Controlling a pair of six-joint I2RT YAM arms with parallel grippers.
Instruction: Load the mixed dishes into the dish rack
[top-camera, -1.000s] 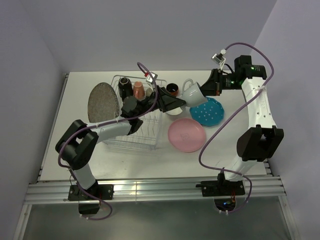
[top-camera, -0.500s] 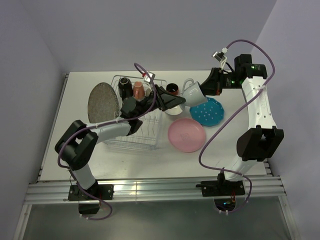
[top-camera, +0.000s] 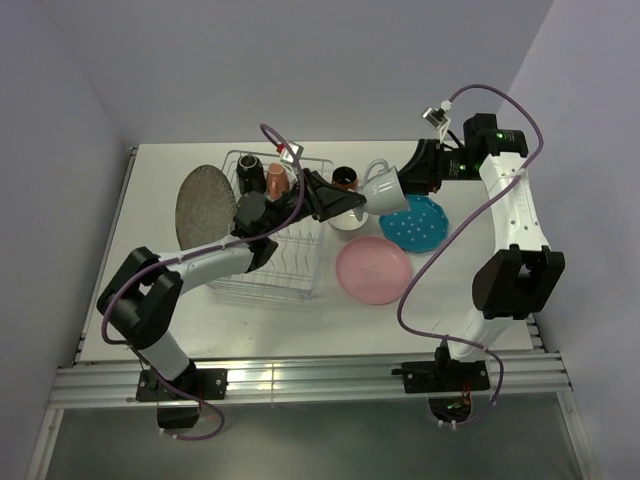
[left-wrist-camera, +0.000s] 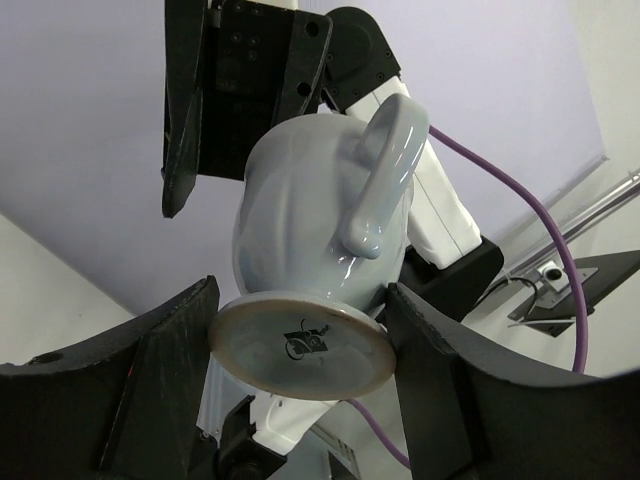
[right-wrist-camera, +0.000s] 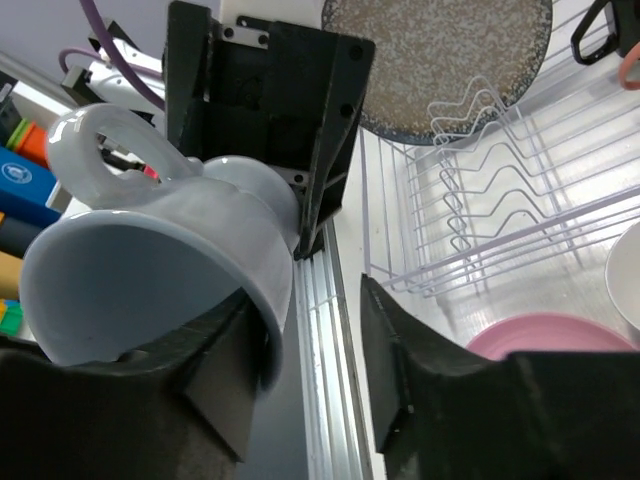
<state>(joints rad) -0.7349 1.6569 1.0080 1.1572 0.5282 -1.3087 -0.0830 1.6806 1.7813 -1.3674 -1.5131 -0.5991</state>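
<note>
From above: the pale blue mug (top-camera: 380, 187) lies sideways in the air. Its foot is at the left end effector (top-camera: 357, 205) and its mouth is at the right end effector (top-camera: 403, 183). The dish rack (top-camera: 262, 278) sits nearer the left one.

Left wrist: the fingers (left-wrist-camera: 150, 370) clamp the mug's foot. The dark stamp (left-wrist-camera: 305, 340) there cannot be read.

Right wrist: the fingers (right-wrist-camera: 420, 400) are apart, with a gap beside the rim.

The top camera hangs high above the near edge of the white counter (top-camera: 300, 330) and looks down on all of it from far. The left wrist camera, very close to the pale blue glazed mug with a curved handle (left-wrist-camera: 320, 220), faces right and upward. The right wrist camera, equally close, faces down toward the left edge. All three views share this mug.
</note>
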